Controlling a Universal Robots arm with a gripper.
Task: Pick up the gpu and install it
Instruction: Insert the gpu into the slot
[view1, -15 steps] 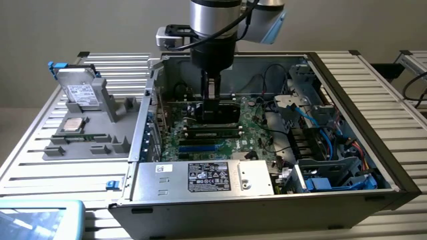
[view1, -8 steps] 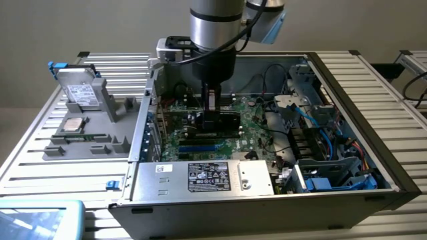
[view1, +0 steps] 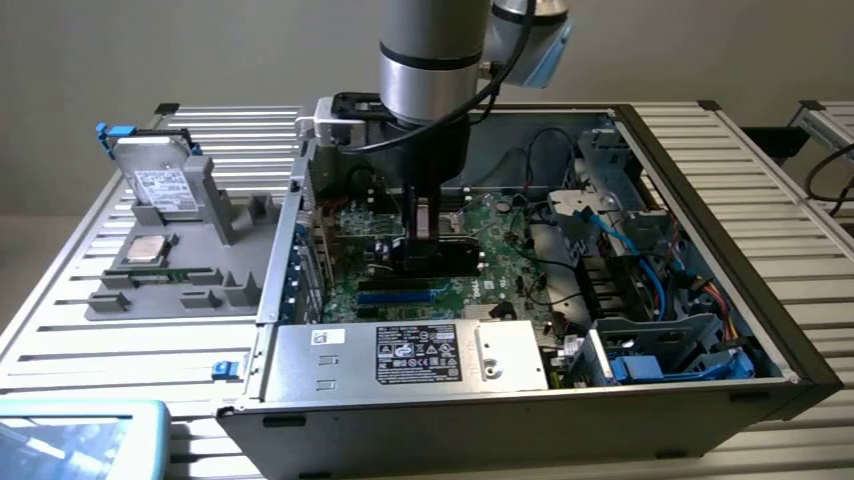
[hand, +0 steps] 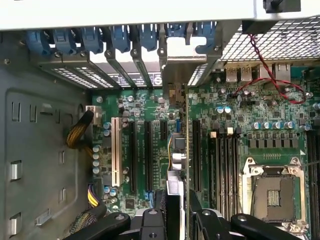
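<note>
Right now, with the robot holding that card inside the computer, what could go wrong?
The card in the gripper hangs edge-on over the black slots; slightly off line, it may press on the green board instead. Its silver end sits close to the row of metal strips and might catch there.

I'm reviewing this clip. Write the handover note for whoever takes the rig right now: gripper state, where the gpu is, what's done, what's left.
Gripper: shut on the gpu, holding it on edge.
Gpu: inside the open computer case, over the expansion slots of the motherboard. Its silver bracket sits at the case's rear slot openings.
Done: gpu picked up and brought into the case, lined up along the slots.
Left: these views do not show whether the card is seated in a slot. It is not yet released.
</note>
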